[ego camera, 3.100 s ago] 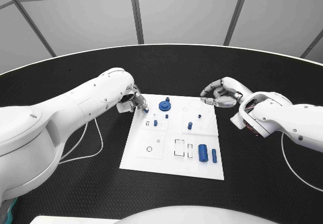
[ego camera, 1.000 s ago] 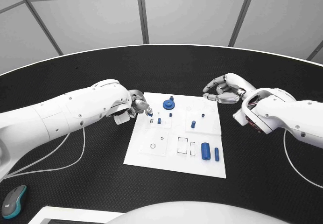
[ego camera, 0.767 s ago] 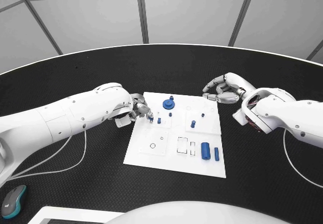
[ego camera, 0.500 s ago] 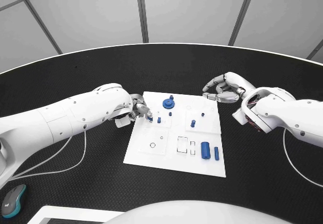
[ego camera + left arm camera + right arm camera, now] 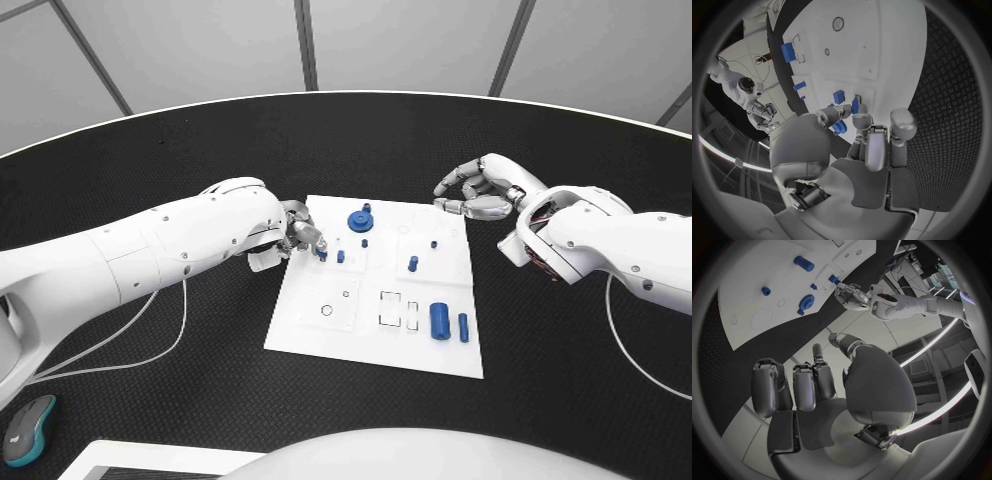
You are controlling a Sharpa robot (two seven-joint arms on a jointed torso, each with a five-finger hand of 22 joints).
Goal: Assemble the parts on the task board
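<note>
White rectangular task board point(image 5: 368, 330) on black counter point(image 5: 173, 180): left robot hand point(image 5: 299, 236) pinching small blue peg point(image 5: 319, 253); right robot hand point(image 5: 477, 190) curled, holding nothing.

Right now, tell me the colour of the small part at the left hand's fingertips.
Blue. The small part at the left hand shows best in the left wrist view.

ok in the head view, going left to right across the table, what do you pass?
Computer mouse → left hand, holding a small blue peg at the task board → blue knob → large blue cylinder → thin blue pin → right hand.
</note>
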